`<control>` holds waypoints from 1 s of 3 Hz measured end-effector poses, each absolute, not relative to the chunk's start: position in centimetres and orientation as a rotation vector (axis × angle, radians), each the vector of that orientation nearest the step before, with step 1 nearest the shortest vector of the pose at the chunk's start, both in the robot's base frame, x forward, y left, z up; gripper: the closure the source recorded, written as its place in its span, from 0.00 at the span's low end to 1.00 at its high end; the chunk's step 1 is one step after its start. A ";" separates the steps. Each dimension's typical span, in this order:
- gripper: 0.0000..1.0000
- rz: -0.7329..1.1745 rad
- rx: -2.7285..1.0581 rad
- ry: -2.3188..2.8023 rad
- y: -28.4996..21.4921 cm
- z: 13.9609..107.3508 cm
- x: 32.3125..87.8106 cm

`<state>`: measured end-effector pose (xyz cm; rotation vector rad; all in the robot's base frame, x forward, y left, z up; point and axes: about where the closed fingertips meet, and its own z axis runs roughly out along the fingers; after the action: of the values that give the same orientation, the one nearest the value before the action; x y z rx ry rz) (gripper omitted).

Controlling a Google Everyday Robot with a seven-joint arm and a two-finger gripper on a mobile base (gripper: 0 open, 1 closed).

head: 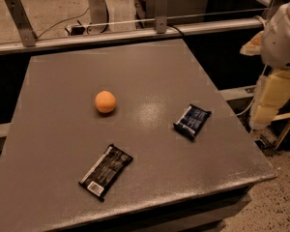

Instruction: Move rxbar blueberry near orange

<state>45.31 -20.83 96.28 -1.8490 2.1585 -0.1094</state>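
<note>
The rxbar blueberry, a short dark blue wrapper with pale lettering, lies flat on the grey table at the right of middle. The orange sits left of it, about a bar's length and a half away, near the table's middle. My gripper, cream-coloured, hangs off the table's right edge under the white arm. It is to the right of the blue bar and holds nothing that I can see.
A longer black bar wrapper with a white label end lies near the front left. A metal rail with posts runs along the table's far edge. The table's right edge drops to the floor beside the arm.
</note>
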 end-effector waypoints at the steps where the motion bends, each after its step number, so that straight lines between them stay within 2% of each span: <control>1: 0.00 -0.037 -2.164 1.877 -17.3 91.8 48.1; 3: 0.00 0.040 -2.496 1.509 -11.9 86.5 49.2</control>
<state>49.17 -11.93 86.48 -2.4961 1.5086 0.0401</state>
